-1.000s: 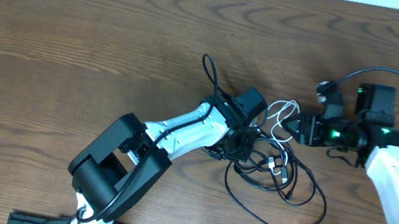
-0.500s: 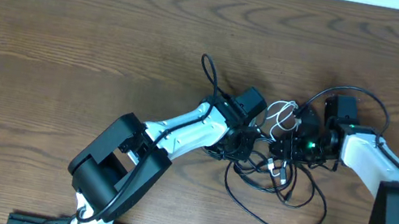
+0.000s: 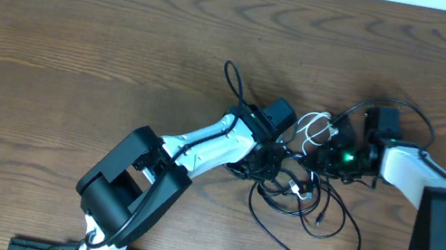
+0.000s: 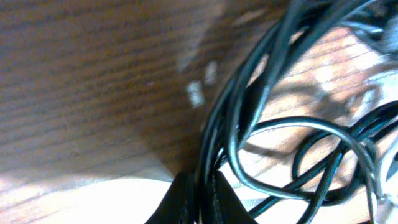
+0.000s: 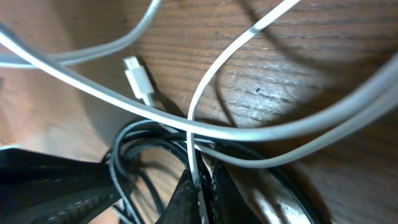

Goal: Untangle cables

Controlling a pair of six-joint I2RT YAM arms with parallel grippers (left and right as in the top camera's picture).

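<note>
Worktop (image 3: 82,36): brown wood. Cables (image 3: 297,186) lie tangled on it, between both arms. Left end effector (image 4: 199,198), at tangle's left side, clenched on black cables (image 4: 217,134). Right end effector (image 5: 200,194), at tangle's right side, clenched on white cable (image 5: 191,137).

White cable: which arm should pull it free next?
Probably right: the right gripper is shut on the white cable, while the left gripper holds black cables.

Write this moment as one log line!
left hand: shut on black cable | right hand: shut on white cable | bundle: tangled
</note>
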